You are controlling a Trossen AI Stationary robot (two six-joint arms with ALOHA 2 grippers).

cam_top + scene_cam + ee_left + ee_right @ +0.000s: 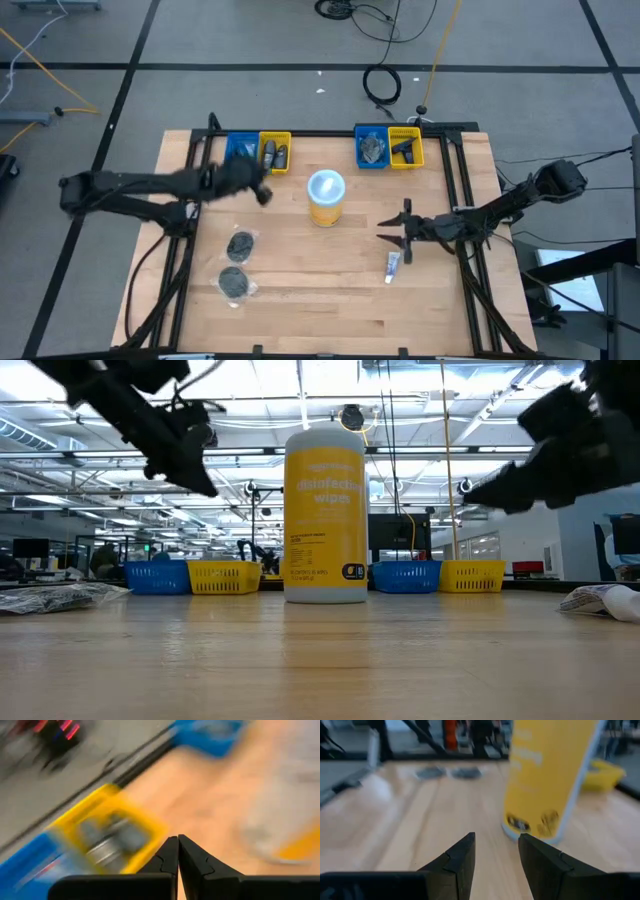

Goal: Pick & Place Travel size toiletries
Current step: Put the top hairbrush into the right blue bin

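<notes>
Hovered empty, left gripper pinched shut just beside yellow bin; next called for wrapped discs below.

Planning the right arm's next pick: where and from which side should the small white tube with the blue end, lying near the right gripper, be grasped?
Judging by the high view, grip the small white tube with the blue end across its middle, coming straight down from above. It lies flat on the wooden table, long and narrow, nothing crowding it. The open right gripper is beside it and would suit; turn the fingers across its length.
</notes>
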